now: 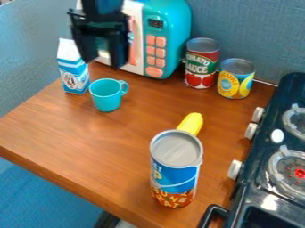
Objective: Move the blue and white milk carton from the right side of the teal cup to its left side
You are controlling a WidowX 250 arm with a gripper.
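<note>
The black gripper (105,59) hangs at the upper left in front of the teal toy microwave (175,31), its two fingers apart and nothing between them. Below it a teal cup (107,99) stands upright on the wooden table (77,133), handle toward the right. A blue and white carton (73,75) is left of the cup. At the front stands a tall blue can with a grey lid (175,171), and a yellow object (191,123) lies just behind it, partly hidden by the can.
Right of the microwave stand a tomato sauce can (201,64) and a shorter yellow-labelled can (235,80), close to the blue back wall. A black toy stove (262,178) with white knobs borders the table on the right. The table's front-left edge drops off diagonally.
</note>
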